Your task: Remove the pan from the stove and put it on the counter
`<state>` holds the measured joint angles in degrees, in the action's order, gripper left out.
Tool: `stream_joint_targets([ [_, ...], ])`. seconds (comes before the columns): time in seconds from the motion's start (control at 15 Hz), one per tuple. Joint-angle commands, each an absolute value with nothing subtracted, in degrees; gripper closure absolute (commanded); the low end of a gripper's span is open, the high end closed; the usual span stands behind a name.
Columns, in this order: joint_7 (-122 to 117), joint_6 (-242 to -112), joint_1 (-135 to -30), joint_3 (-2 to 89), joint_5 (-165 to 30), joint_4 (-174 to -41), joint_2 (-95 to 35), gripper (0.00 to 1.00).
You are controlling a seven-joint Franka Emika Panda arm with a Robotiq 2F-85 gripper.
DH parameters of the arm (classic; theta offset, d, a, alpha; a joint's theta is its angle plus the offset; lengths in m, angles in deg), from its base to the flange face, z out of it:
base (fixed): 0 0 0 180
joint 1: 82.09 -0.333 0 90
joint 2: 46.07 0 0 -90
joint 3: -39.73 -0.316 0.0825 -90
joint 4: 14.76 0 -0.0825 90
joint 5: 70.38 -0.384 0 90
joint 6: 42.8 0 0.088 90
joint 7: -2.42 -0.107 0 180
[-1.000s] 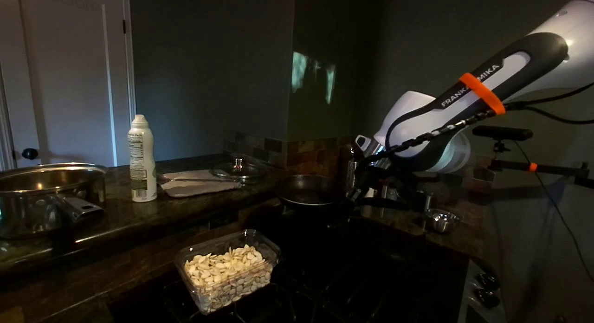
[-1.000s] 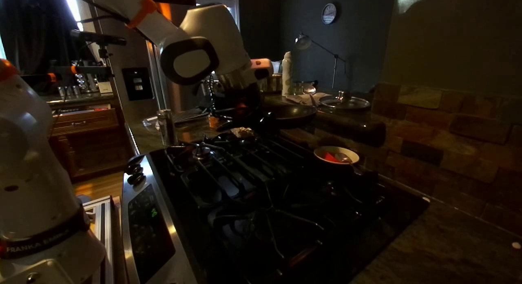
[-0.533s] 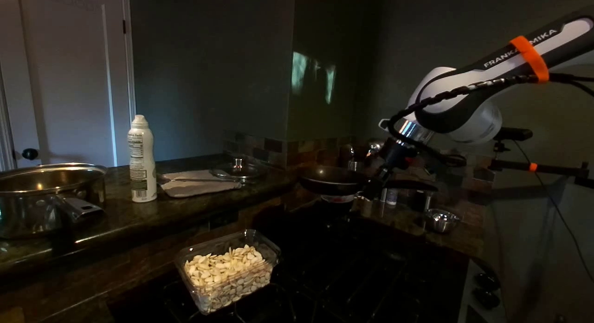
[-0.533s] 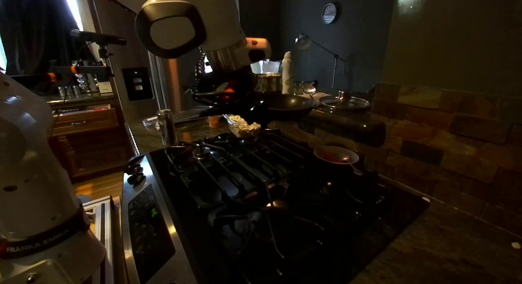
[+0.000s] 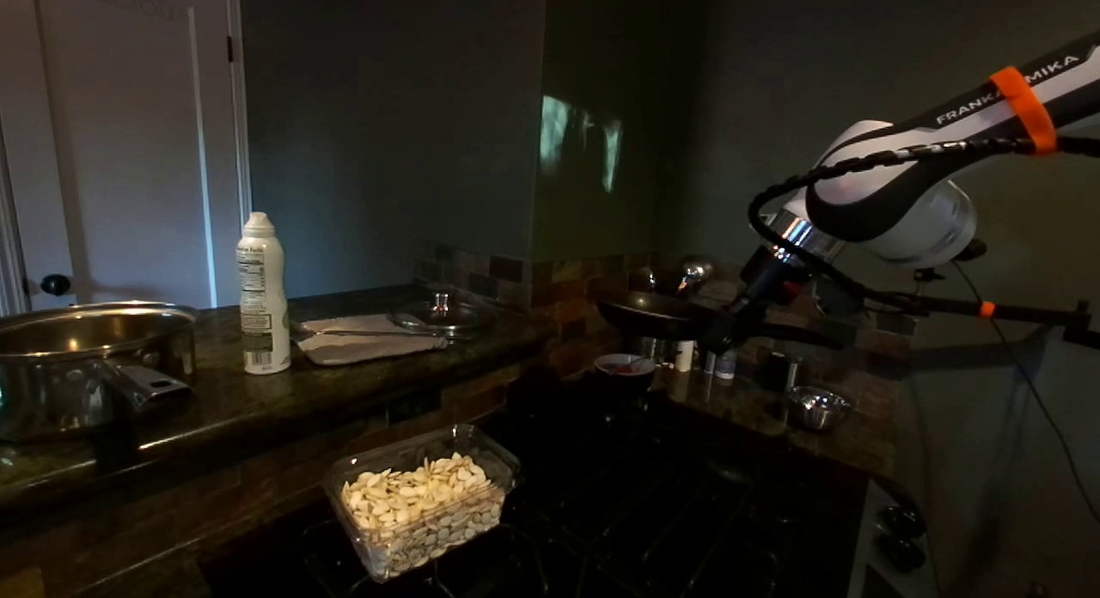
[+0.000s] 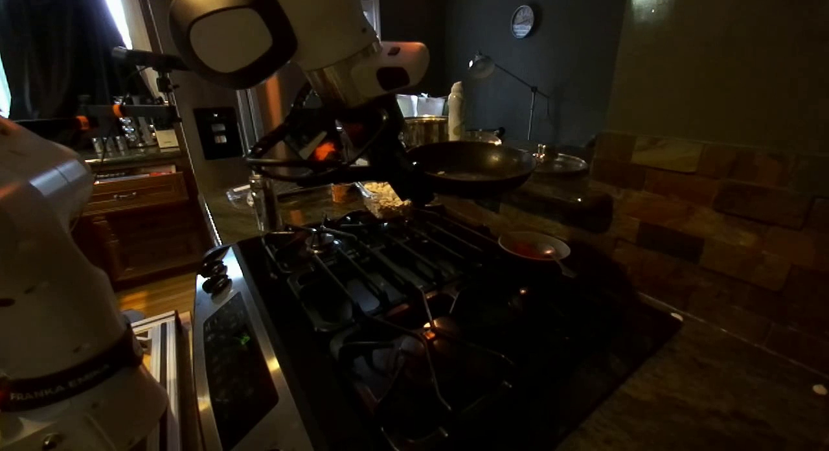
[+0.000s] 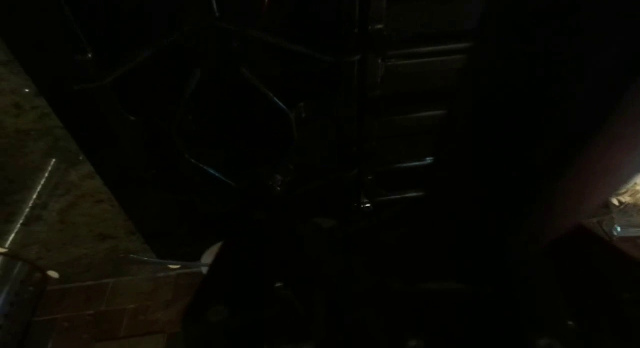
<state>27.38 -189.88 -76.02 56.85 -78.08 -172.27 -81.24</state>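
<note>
Our gripper (image 5: 718, 333) pinches the frying pan (image 6: 476, 168) by its handle (image 5: 803, 334) and holds it up in the air, off the stove (image 6: 563, 321). We think the lifting part is done, but we must yet set it down.

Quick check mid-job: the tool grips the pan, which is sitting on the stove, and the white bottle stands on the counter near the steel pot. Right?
Not quite: the pan isn't sitting on the stove; the tool holds it up in the air, as both exterior views show. The rest is right: white bottle standing on the counter near the steel pot.
</note>
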Motion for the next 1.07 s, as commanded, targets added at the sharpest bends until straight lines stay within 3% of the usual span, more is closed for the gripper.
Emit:
stream_joint_targets([
  [0.0,26.60,-189.77,-76.92,58.51,-77.86,-170.56,-80.03,1.00],
  [0.8,29.74,-187.54,-64.67,65.86,-64.88,-154.21,-65.21,1.00],
  [0.87,28.81,-189.39,-65.27,65.67,-66.96,-158.82,-69.72,1.00],
  [1.0,29.40,-189.04,-64.65,65.82,-66.10,-156.46,-66.67,1.00],
])
